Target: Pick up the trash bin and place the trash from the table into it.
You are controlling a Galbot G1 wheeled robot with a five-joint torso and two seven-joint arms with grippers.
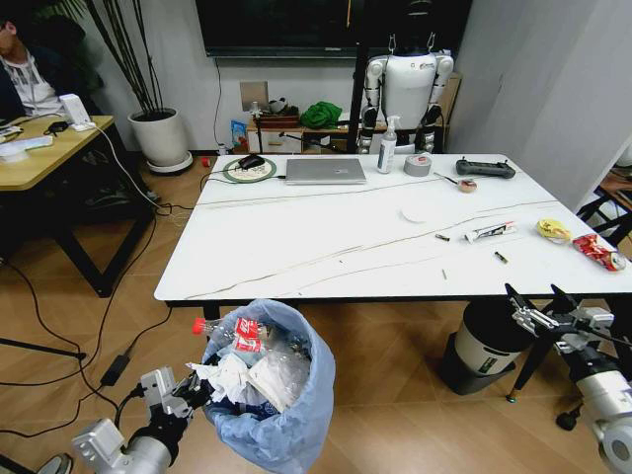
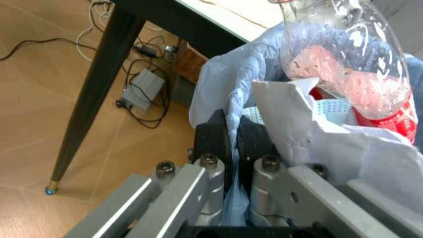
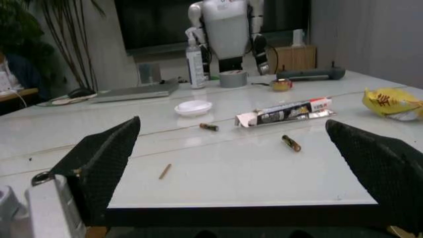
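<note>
Gripping the bag-lined rim of the trash bin [image 1: 272,395], the left gripper [image 1: 190,393] has its black pads [image 2: 213,139] pinched tight on a fold of blue plastic. Bin hangs from the left gripper, off the floor, just in front of the table [image 1: 326,259], mouth up. On top of the fill a clear red-capped bottle [image 1: 229,331] lies roughly level, cap toward the robot's left; crumpled tissues [image 1: 237,380] beside it. Bin's base cut off at frame edge. Right gripper [image 1: 541,311] hovers at the table's near right edge, jaws spread, empty. Wrappers [image 1: 553,230] and small scraps [image 3: 290,143] lie on the tabletop; exact contents hard to make out.
</note>
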